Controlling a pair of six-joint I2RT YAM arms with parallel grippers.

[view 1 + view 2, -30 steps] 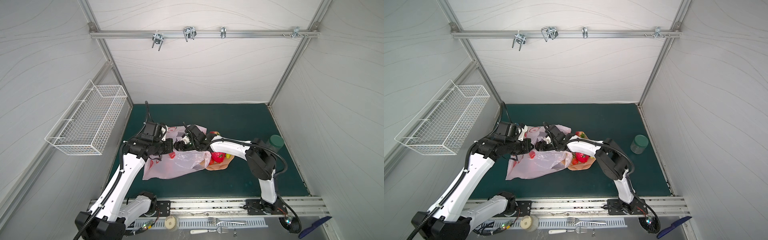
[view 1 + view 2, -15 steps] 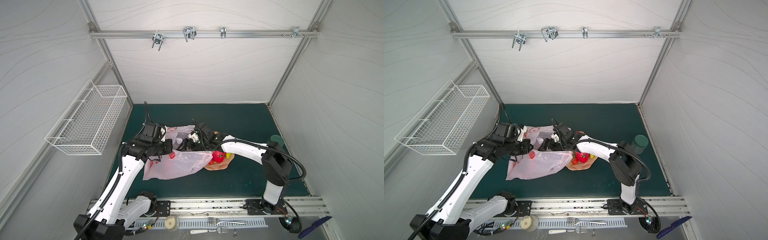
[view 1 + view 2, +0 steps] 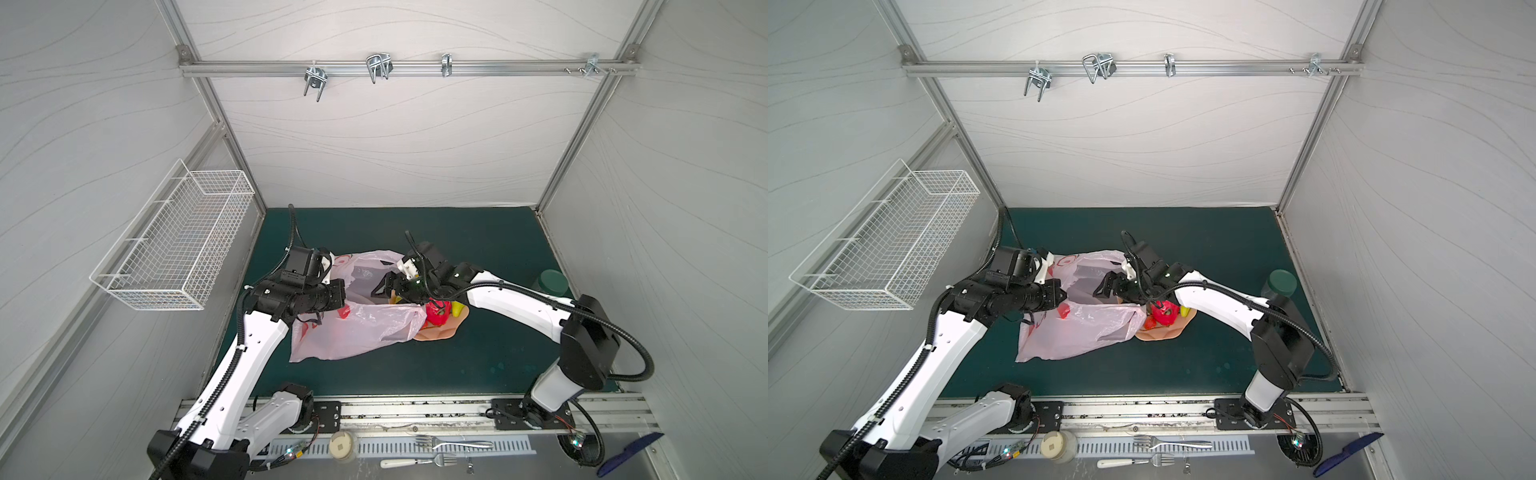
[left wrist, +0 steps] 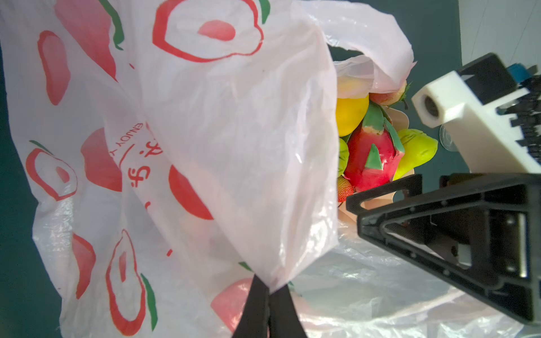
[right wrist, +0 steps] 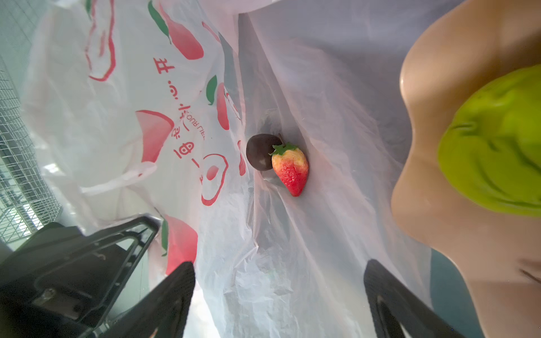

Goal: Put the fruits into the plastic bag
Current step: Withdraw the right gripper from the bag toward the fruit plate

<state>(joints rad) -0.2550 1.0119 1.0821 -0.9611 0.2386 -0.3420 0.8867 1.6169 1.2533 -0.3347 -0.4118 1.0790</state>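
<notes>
The pale pink plastic bag (image 3: pixel 357 328) lies left of centre on the green mat in both top views, its mouth lifted toward the right. My left gripper (image 4: pixel 269 289) is shut on the bag's upper rim and holds it up (image 3: pixel 344 296). My right gripper (image 5: pixel 278 292) is open and empty at the bag's mouth (image 3: pixel 386 286). Inside the bag lie a strawberry (image 5: pixel 291 169) and a dark purple fruit (image 5: pixel 259 152), touching each other. The peach bowl (image 3: pixel 436 334) beside the mouth holds the dragon fruit (image 4: pixel 369 158), lemon (image 4: pixel 349 114), green pear (image 5: pixel 497 146) and another strawberry (image 4: pixel 345 188).
A clear jar with a dark green lid (image 3: pixel 552 282) stands at the right edge of the mat. A white wire basket (image 3: pixel 174 245) hangs on the left wall. Forks (image 3: pixel 453 444) lie on the front rail. The bag's rim overlaps the bowl's left side.
My right arm has drawn back to the right, bringing its open gripper from deeper inside the bag to the mouth. The left gripper kept its hold on the rim.
</notes>
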